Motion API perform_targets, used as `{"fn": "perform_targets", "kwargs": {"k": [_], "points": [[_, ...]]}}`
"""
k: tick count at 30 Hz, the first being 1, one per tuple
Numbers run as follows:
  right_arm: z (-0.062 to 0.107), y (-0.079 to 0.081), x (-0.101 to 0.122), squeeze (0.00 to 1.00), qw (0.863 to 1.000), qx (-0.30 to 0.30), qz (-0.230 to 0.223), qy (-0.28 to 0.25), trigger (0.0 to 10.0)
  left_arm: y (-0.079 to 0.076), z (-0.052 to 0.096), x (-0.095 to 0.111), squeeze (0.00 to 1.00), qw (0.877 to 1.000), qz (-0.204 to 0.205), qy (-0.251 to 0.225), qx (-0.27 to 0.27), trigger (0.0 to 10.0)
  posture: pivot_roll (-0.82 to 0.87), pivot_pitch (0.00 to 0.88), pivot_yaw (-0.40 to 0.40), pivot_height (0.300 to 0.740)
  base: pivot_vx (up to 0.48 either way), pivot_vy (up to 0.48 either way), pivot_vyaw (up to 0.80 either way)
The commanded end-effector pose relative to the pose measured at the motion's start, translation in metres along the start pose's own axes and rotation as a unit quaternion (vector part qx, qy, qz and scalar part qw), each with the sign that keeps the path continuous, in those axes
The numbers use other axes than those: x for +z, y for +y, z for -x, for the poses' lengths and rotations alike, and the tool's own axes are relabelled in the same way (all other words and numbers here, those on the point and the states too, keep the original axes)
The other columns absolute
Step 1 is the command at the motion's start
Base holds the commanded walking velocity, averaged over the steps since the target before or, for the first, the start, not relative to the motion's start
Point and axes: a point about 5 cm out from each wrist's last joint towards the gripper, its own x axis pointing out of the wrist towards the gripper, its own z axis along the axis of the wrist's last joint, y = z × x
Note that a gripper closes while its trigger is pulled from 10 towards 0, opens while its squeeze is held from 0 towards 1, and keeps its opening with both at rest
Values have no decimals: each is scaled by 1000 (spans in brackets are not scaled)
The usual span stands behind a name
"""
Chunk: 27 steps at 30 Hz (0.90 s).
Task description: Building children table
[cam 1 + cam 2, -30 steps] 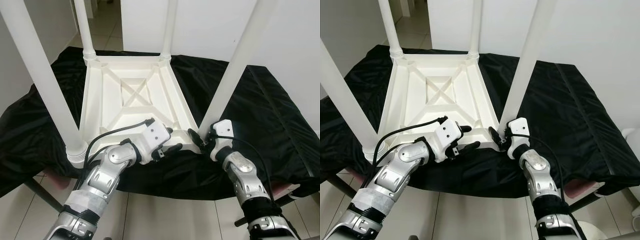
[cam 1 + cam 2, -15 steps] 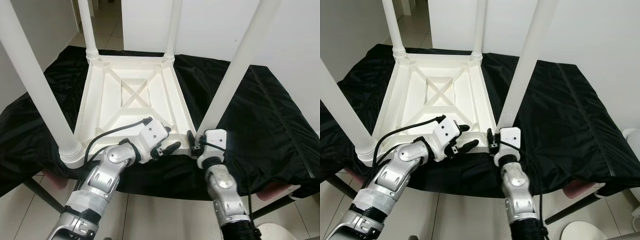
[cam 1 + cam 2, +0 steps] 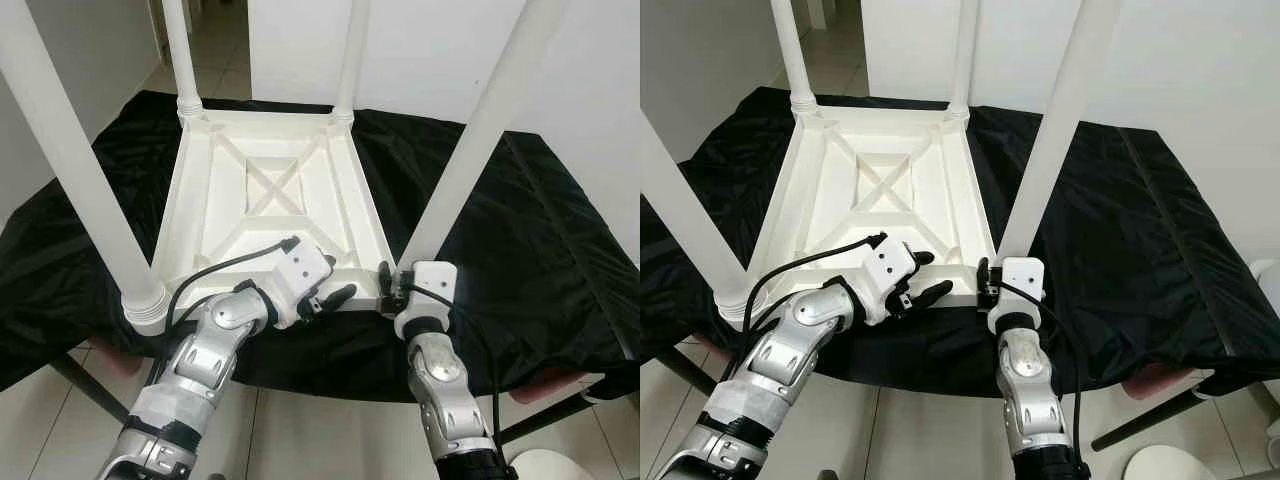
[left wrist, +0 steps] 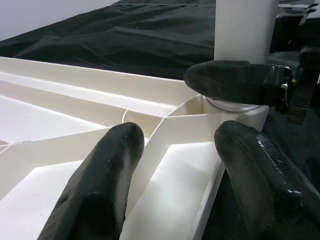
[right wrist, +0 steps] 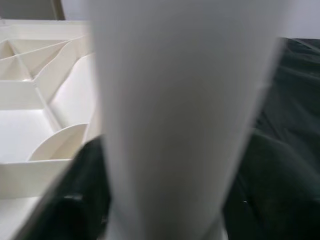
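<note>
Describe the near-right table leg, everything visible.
The near-right leg is a plain white round post, plastic by its look. It stands upright, leaning slightly, in the corner socket of the upturned white table, which lies on a black cloth. Its top runs out of frame. The right gripper sits at its base; the wrist view shows dark fingers at either side.

The children table [image 3: 270, 200] lies upside down on the cloth [image 3: 520, 230], legs pointing up. At its near right corner, the right pincer [image 3: 388, 292] flanks that leg [image 3: 470, 150]; the left pincer [image 3: 330, 285] straddles the rim just left.
</note>
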Motion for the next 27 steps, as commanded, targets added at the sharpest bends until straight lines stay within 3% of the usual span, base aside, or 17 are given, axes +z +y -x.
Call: {"fn": "perform_targets", "kwargs": {"k": [1, 5, 6, 9, 10, 11, 16, 18, 27], "points": [[4, -1, 0, 1000, 1000, 1, -11, -5, 10000, 3, 0, -2, 0, 998, 2, 4, 57, 10000, 35, 22, -43, 740, 0, 0, 0], [7, -7, -1, 1000, 1000, 30, 6, -7, 10000, 1, 2, 2, 0, 999, -3, -14, 46, 10000, 30, 20, -40, 740, 0, 0, 0], [10, -15, -5, 1000, 996, 85, 18, 9, 10000, -4, 4, 8, 0, 999, 4, -37, 24, 10000, 24, 20, -39, 740, 0, 0, 0], [11, -17, -7, 1000, 994, 102, 21, 14, 10000, -6, 4, 9, 0, 999, 7, -41, 18, 10000, 24, 19, -38, 740, 0, 0, 0], [12, -18, -7, 90, 991, 129, 20, 19, 10000, -7, 5, 10, 0, 999, 11, -45, 12, 10000, 22, 21, -39, 740, 0, 0, 0], [12, -19, -6, 0, 988, 152, 21, 19, 10000, -8, 5, 10, 0, 999, 13, -44, 10, 10000, 22, 22, -39, 740, 0, 0, 0], [8, -28, -5, 0, 979, 201, 38, 20, 10000, -10, 7, 11, 0, 998, 28, -48, -3, 10000, 25, 20, -39, 740, 0, 0, 0], [1, -41, -2, 0, 970, 235, 62, 16, 10000, -17, 6, 13, 0, 998, 37, -54, -23, 10000, 26, 23, -38, 740, 0, 0, 0], [-16, -47, 8, 0, 953, 296, 65, 14, 10000, -21, 4, 12, 0, 998, 36, -49, -33, 10000, 21, 33, -36, 740, 0, 0, 0]]}}
